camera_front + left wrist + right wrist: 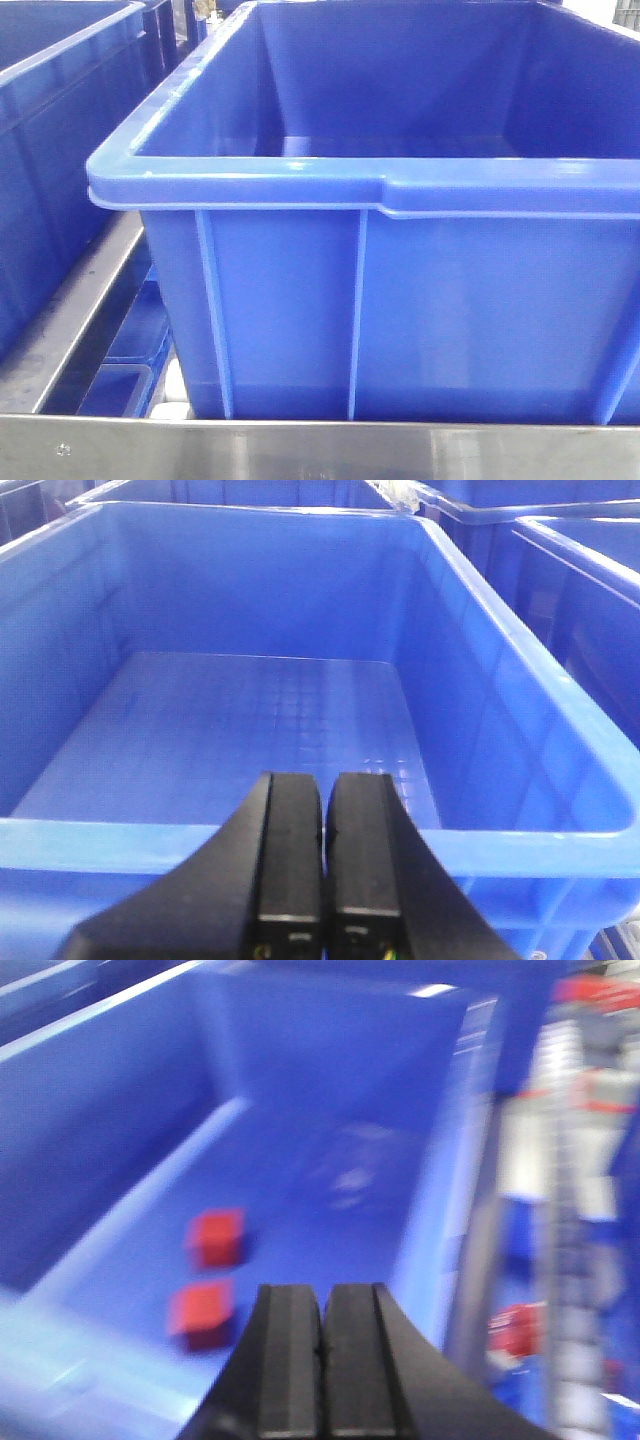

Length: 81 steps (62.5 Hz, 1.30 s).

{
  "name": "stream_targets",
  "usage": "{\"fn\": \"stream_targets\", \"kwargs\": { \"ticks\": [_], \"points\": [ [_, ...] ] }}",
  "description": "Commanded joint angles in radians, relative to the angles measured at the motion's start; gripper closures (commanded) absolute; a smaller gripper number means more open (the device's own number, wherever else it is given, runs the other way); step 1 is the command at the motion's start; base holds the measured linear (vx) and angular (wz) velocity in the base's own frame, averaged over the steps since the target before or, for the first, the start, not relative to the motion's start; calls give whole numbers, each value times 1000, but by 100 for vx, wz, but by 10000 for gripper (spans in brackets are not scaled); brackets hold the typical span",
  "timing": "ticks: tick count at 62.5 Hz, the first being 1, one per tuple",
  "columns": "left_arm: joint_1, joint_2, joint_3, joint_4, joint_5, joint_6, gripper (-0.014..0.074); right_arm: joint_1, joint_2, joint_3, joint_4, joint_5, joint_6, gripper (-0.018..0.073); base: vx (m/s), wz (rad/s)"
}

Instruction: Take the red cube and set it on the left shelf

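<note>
Front view: a large blue bin (400, 300) fills most of the frame, sitting on a steel counter (300, 450) and close to its near edge. The bin's thick rim runs across the middle of the view. A second blue bin (50, 150) stands toward the counter's left edge, apart from the first, with a steel rail between them. No arm shows in this view.

Left wrist view: the left gripper (322, 880) hangs above the near rim of a blue bin (500, 680); its black jaws are pressed together with only a thin seam between them, holding nothing. More blue bins stand behind and to the right.

Right wrist view, blurred: the right gripper (320, 1360) is also pressed together and holds nothing. It hovers over a blue bin (120, 1100). Two red cubes lie on that bin's floor near its left wall: one cube (217, 1237) farther from the camera, the other cube (202, 1310) nearer, just left of the jaws. They sit close together but apart. Neither touches the gripper
</note>
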Motion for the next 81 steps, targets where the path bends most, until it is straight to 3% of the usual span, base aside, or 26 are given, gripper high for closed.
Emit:
{"fn": "stream_targets", "kwargs": {
  "ticks": [1, 10, 18, 25, 52, 81],
  "points": [
    [-3, -12, 24, -4, -87, -5, 495, -115, 11, 5, 64, -185, -51, 505, 0, 0],
    [-3, -12, 24, -4, -87, -5, 495, -267, 10, 85, 85, -294, -50, 505, 0, 0],
    [-3, -12, 24, -4, -87, -5, 495, -328, 10, 175, 121, -407, -50, 505, 0, 0],
    [-3, -12, 24, -4, -87, -5, 495, -330, 9, 270, 165, -534, -49, 505, 0, 0],
    [-3, -12, 24, -4, -87, -5, 495, -328, -125, 265, 157, -363, -50, 505, 0, 0],
    [-3, -12, 24, -4, -87, -5, 495, -328, -124, 265, 148, -362, -50, 505, 0, 0]
  ]
}}
